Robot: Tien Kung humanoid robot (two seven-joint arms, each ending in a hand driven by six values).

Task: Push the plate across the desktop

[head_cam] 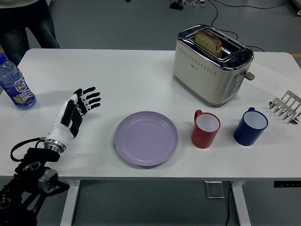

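A lilac plate (146,137) lies flat near the table's front edge, left of the mugs. My left hand (77,109) hovers over the table well to the left of the plate, apart from it, fingers spread and holding nothing. Its black arm comes in from the lower left corner. The right arm is out of view.
A red mug (206,129) and a blue mug (251,126) stand right of the plate. A cream toaster (210,65) with bread sits behind them, a metal rack (285,107) at the right edge. A water bottle (15,85) stands far left. A person (22,21) stands beyond the table's far left corner.
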